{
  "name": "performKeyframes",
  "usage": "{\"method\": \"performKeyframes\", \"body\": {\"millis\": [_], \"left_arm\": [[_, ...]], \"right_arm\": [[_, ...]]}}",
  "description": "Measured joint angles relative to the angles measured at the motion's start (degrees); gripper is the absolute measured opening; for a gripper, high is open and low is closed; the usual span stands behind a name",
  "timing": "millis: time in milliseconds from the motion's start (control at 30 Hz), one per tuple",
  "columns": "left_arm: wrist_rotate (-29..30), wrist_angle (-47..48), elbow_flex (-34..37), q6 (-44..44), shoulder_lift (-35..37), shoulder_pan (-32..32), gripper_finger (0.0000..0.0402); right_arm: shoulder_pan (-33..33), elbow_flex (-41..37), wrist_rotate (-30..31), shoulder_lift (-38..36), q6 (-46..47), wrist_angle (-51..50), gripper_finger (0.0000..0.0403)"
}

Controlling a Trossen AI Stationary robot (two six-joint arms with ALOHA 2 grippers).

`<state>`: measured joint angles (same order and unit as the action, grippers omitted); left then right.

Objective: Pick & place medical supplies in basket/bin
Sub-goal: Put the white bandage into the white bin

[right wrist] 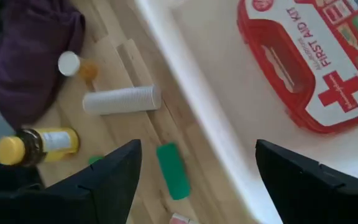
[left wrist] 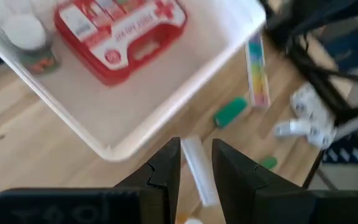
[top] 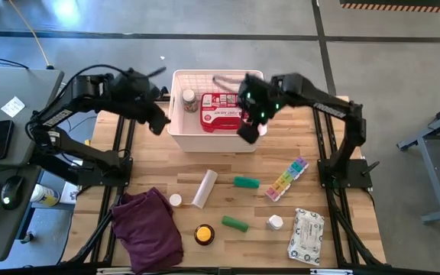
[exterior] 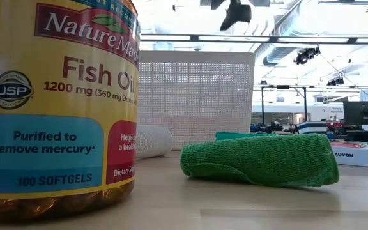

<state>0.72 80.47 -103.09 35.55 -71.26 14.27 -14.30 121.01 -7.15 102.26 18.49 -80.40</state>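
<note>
The basket [top: 176, 130] sits at the far middle of the table. It already holds the first-aid case [top: 221, 111] and a small bottle [top: 189, 100].

The right gripper [right wrist: 194, 171] hangs over the basket's near right corner, fingers spread wide and empty. The case lies just beyond it inside the basket; the basket wall runs directly beneath it.

The left gripper [left wrist: 196, 165] hovers at the basket's left side, outside the wall. Its fingers stand a little apart with nothing between them.

Supplies remaining on the table, all on the near side of both grippers:
- white tube [top: 204, 188]
- two green rolls [top: 246, 182] [top: 234, 223]
- pill organiser [top: 286, 179]
- wipes pack [top: 305, 234]
- fish oil bottle [top: 204, 234]
- two small bottles [top: 175, 200] [top: 275, 222]

The task is judged early: most items are still out.

Risks:
- Right gripper descending from here may strike the basket rim and shift the basket.
- The tube and rolls may roll away from a pinch.
- The purple cloth [top: 150, 228] lies close to one bottle and may snag.
</note>
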Motion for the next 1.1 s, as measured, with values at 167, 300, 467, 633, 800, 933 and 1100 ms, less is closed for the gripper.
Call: {"method": "performKeyframes", "body": {"millis": [167, 300, 467, 633, 800, 933, 1100], "left_arm": [[6.55, 2.3, 0.68, 8.38, -0.37, -6.88, 0.0127], [8.58, -1.17, 2.98, 11.72, -1.66, -10.6, 0.0127], [10.12, -5.5, 5.71, 17.76, -3.12, -13.39, 0.0127], [10.33, -6.38, 7.97, 24.04, -6.99, -18.9, 0.0127], [9.81, -7.51, 8.02, 30.23, -11.4, -23.29, 0.0127], [8.67, -8.42, 8.07, 34.54, -14.77, -25.33, 0.0127], [7.29, -9.64, 8.0, 40.86, -18.43, -27.56, 0.0127]], "right_arm": [[7.53, 0.0, 8.9, -0.6, 2.94, -0.49, 0.0304], [11.28, -0.02, 14.56, -1.16, 4.53, -6.78, 0.0304], [14.58, -0.04, 15.58, -3.25, 3.53, -9.54, 0.0304], [18.04, -0.04, 16.37, -5.69, 3.9, -9.58, 0.0304], [21.59, -0.04, 21.38, -9.16, 4.58, -9.62, 0.0304], [22.62, -0.04, 24.47, -11.5, 3.16, -9.62, 0.0304], [22.55, -0.04, 23.87, -14.74, 5.25, -9.61, 0.0304]]}}
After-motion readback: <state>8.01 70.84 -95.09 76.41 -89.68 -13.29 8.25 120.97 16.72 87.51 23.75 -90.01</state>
